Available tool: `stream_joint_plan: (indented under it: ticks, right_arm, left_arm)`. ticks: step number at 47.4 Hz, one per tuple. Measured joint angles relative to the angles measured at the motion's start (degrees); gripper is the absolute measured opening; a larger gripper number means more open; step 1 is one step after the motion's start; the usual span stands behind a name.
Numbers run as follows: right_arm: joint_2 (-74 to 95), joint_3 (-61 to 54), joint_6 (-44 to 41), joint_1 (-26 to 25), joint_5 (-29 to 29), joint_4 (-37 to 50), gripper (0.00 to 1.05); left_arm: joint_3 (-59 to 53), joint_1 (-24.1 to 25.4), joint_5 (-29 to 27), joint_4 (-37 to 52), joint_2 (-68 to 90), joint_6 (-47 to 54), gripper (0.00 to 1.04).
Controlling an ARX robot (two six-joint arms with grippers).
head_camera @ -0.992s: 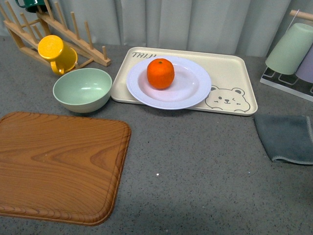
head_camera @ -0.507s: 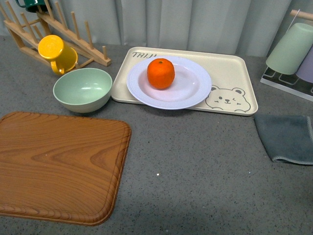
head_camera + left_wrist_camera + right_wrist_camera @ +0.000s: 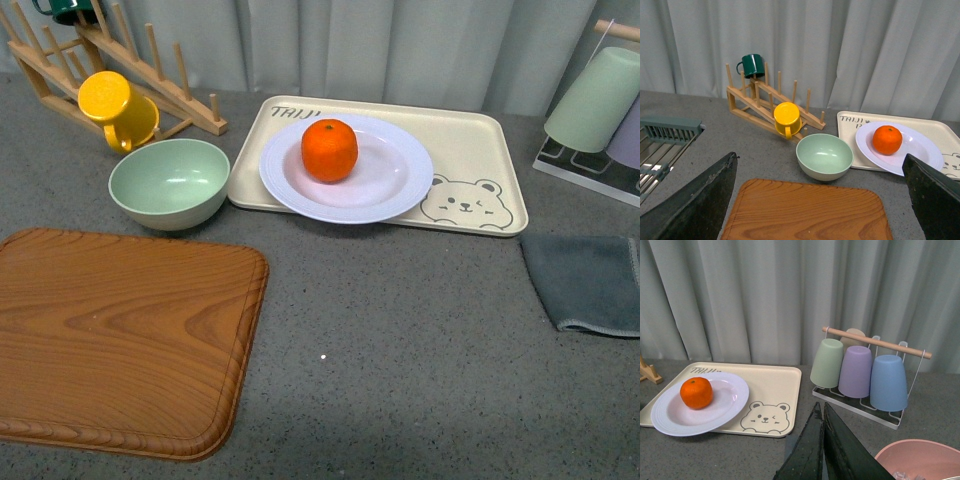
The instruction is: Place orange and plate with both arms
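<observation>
Grey worktop: orange (image 3: 329, 150) sits on plate (image 3: 346, 168) at 12 o'clock, untouched. Left gripper (image 3: 815, 200) gapes, right gripper (image 3: 823, 440) pinched closed; reaching comes next.

Bare counter (image 3: 400, 330) lay open between the wooden board and the dark cloth up to the tray (image 3: 470, 140). The green bowl (image 3: 168, 182) crowded the plate (image 3: 346, 168) on the left gripper's side; the cup rack (image 3: 865, 371) stood off the right gripper's outer side.

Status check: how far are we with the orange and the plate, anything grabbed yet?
Nothing grabbed yet. The orange sits on the plate, which rests on the bear tray. Neither arm appears in the front view. The left gripper has its jaws wide apart and empty; the right gripper has its jaws closed on nothing. Left to do: both pickups and placements; the wooden board lies bare.
</observation>
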Motion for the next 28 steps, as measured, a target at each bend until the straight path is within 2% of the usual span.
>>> stream_joint_plan:
  ticks: [8,28]
  right_arm:
    - [-6.25,0.0,0.0,0.0,0.0,-5.92,0.01]
    - [-14.4,0.0,0.0,0.0,0.0,-13.97,0.01]
  left_arm:
    - [0.0,0.0,0.0,0.0,0.0,0.0,0.98]
    - [0.0,0.0,0.0,0.0,0.0,0.0,0.98]
